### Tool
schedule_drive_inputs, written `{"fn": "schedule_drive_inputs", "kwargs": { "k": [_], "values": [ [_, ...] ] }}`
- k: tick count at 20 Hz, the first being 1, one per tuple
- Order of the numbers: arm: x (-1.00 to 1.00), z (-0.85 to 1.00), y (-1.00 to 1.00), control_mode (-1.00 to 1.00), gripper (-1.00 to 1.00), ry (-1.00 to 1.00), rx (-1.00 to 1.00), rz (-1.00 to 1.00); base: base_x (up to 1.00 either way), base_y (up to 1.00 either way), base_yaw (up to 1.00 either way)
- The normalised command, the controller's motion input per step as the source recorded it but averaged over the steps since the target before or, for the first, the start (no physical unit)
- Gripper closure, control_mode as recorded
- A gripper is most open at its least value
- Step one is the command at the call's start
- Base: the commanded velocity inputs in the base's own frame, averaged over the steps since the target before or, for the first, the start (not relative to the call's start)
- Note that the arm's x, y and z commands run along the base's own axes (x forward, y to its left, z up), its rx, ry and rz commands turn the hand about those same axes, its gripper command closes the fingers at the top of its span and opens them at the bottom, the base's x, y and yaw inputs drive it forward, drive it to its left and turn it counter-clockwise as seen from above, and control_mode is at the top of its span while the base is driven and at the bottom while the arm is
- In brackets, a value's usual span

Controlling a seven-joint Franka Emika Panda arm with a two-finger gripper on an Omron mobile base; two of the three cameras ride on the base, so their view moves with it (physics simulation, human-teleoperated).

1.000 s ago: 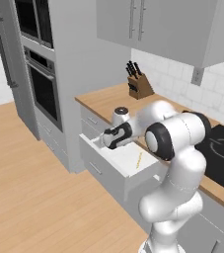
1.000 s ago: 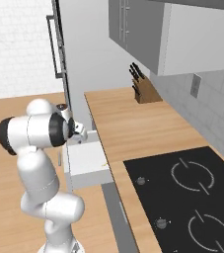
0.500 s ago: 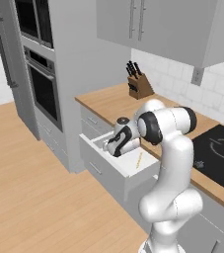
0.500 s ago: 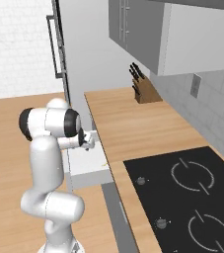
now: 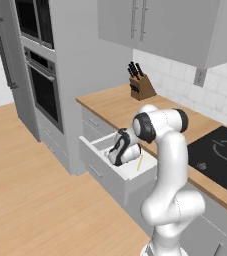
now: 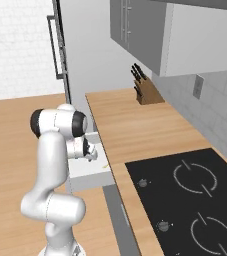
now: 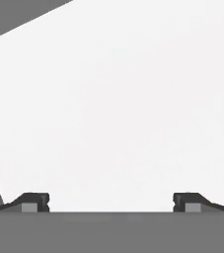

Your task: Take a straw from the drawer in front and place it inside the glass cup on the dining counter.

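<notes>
The drawer (image 5: 101, 171) stands pulled out under the wall-side worktop, white inside. The pale-yellow straw (image 5: 140, 162) lies on its floor near the right wall, and the right base view shows the straw (image 6: 105, 165) at the inner corner of the drawer (image 6: 87, 171). My gripper (image 5: 114, 156) reaches down into the drawer, left of the straw and apart from it. In the hand view my gripper (image 7: 111, 205) is open over the bare white drawer floor (image 7: 123, 108), with nothing between the fingertips (image 7: 34, 201). The glass cup and dining counter are out of view.
A knife block (image 5: 137, 86) stands at the back of the wood worktop (image 5: 120, 105). A black cooktop (image 5: 220, 155) lies to the right. An oven tower (image 5: 40, 85) rises left of the drawer. Upper cabinets (image 5: 150, 25) hang overhead, and open wood floor (image 5: 30, 190) lies in front.
My hand has dropped from above the drawer's front down into it and moved toward its back, staying open. The arm's elbow has swung toward the worktop. The straw has not moved.
</notes>
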Motion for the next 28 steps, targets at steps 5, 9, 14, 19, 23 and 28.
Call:
{"fn": "schedule_drive_inputs", "kwargs": {
  "k": [5, 9, 14, 19, 23, 28],
  "values": [
    [-0.3, -0.07, 0.57, -1.0, -1.0, 0.05, 0.09, 0.0, 0.0, 0.0, 0.0],
    [-0.78, 0.4, 1.0, -1.0, -1.0, 0.0, 0.05, 0.0, 0.0, 0.0, 0.0],
    [-0.63, 0.2, 1.0, -1.0, -1.0, 0.05, 0.0, 0.0, 0.0, 0.0, 0.0],
    [-0.15, 0.06, 0.72, -1.0, -1.0, 0.03, 0.0, 0.0, 0.0, 0.0, 0.0],
    [0.38, 0.17, -0.51, -1.0, -1.0, 0.0, 0.0, -0.11, 0.0, 0.0, 0.0],
    [0.36, 0.0, -0.95, -1.0, -1.0, 0.0, -0.03, -0.14, 0.0, 0.0, 0.0]
  ]
}}
